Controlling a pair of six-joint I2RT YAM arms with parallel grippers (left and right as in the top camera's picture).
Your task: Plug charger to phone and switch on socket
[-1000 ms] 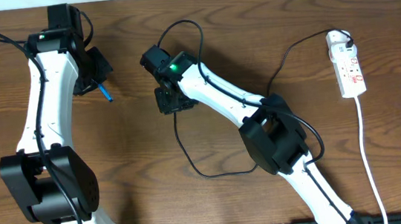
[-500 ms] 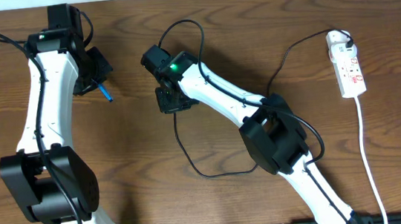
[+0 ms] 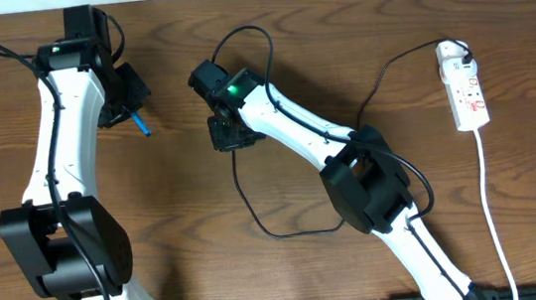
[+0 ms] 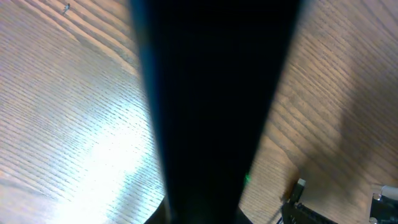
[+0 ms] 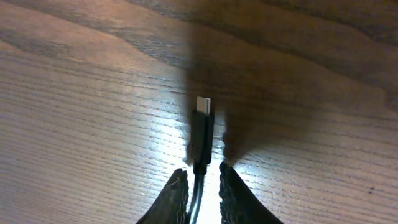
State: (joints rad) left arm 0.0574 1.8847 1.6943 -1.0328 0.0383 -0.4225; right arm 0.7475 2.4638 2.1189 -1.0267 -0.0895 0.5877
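Nothing has moved: left gripper, stretched forward, clamps the phone; right gripper pinches the charger.

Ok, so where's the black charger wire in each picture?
Overhead: the charger loops across the middle of the table, running from the right gripper toward the socket.
Left wrist: cannot tell; a dark shape blocks the middle of the view.
Right wrist: its tip pokes up mid-picture from between the right gripper's fingers.
Shared landmark: the brown wooden table shows in all three.
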